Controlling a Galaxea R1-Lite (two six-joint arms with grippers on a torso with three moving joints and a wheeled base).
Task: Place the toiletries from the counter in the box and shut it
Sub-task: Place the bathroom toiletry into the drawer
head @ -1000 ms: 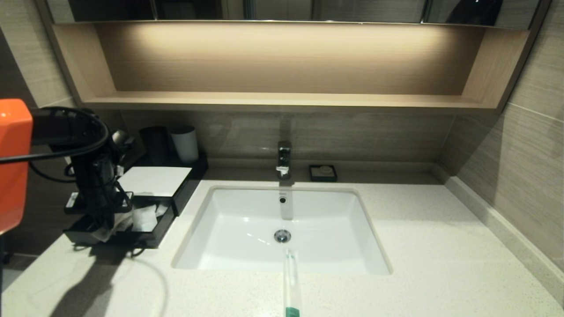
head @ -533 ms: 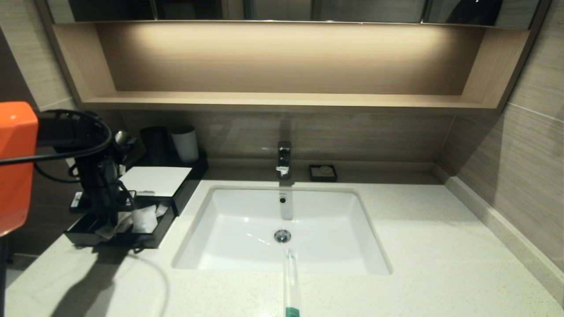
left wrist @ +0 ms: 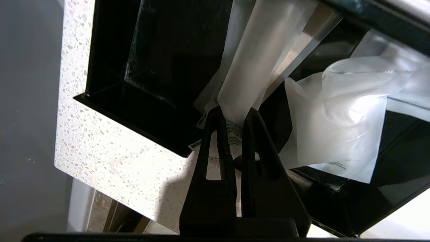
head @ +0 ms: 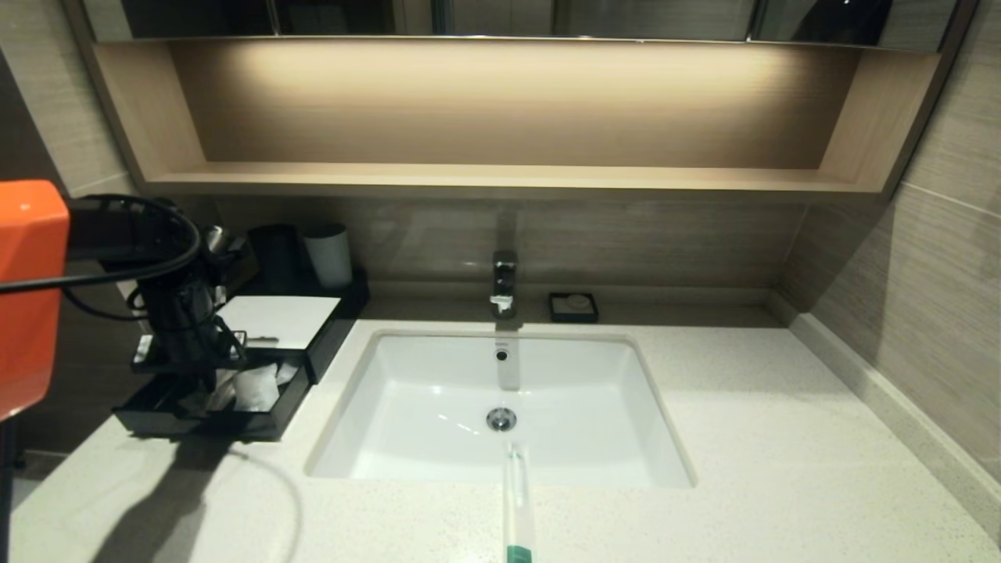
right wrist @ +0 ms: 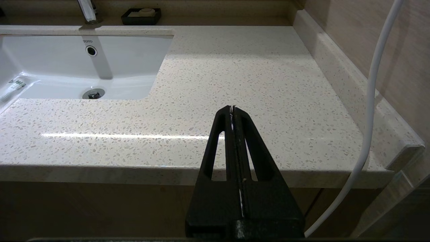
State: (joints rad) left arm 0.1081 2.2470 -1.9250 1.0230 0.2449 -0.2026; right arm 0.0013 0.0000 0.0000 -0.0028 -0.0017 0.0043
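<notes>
The open black box [head: 258, 422] stands at the counter's left end, also in the left wrist view [left wrist: 111, 97]. My left gripper [head: 205, 385] hangs over its near-left part, shut on a long white packet [left wrist: 255, 67] that reaches down into the box; its fingertips [left wrist: 215, 116] pinch the printed end. A crumpled white packet [left wrist: 349, 114] lies in the box beside it [head: 254, 387]. A long clear packet with a green end [head: 516, 500] lies across the sink's front rim. My right gripper [right wrist: 231, 108] is shut and empty, low before the counter's front right edge.
A black tray with a white sheet [head: 274, 320] and two cups [head: 328, 254] stands behind the box. The white sink [head: 500, 469] fills the middle, with a faucet [head: 504, 281] and a soap dish [head: 573, 306] behind. A white cable [right wrist: 369, 101] hangs at the right.
My left gripper has moved a little to the right and toward the back wall over the box, carrying the packet further inside. The right arm and the packet on the sink rim have not moved.
</notes>
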